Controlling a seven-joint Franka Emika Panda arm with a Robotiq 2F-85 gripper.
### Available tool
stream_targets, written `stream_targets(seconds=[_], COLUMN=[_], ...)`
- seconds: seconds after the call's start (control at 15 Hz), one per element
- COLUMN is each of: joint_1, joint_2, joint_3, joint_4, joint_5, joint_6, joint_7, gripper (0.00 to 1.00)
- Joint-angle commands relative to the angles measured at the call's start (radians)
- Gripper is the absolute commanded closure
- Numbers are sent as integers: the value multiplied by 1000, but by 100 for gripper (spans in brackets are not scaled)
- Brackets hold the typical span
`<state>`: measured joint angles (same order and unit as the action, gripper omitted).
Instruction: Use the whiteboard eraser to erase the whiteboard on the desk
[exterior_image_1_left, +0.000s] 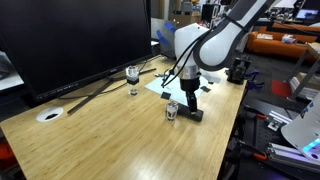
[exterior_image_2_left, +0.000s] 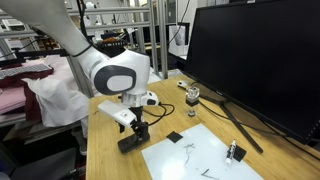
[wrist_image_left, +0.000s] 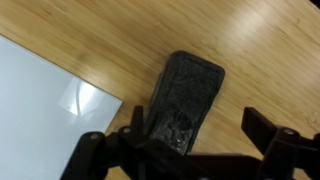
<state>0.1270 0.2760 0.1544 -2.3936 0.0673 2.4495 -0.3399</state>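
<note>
Eraser (wrist_image_left: 188, 95) lies on desk (wrist_image_left: 260, 40), just beside whiteboard (wrist_image_left: 40, 100) edge, off sheet — likely handy for short sweep once you grip it. Your claw (wrist_image_left: 175, 135) spread wide, fingers either side of block, holding nothing. Arm (exterior_image_1_left: 215, 45) bends over desk, wrist pointing down — poised for pick, I judge

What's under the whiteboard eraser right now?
The whiteboard eraser lies on bare desk, beside the whiteboard, not on it; the end effector hides its near end.

The tool (wrist_image_left: 195, 118) hides the near end of the whiteboard eraser (wrist_image_left: 190, 85); beside that eraser, the whiteboard (wrist_image_left: 40, 100) runs off-frame.
</note>
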Motion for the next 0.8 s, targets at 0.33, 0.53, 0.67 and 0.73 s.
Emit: stream_targets(seconds=[0.33, 0.53, 0.67, 0.73], joint_1=[-10, -11, -12, -12], joint_2=[25, 56, 75, 80], joint_3=[10, 12, 12, 11], joint_4=[8, 23, 30, 31], joint_5=[-43, -50, -58, -63], joint_6=[23, 24, 32, 37], joint_7=[7, -2, 0, 4], gripper=[0, 0, 0, 0])
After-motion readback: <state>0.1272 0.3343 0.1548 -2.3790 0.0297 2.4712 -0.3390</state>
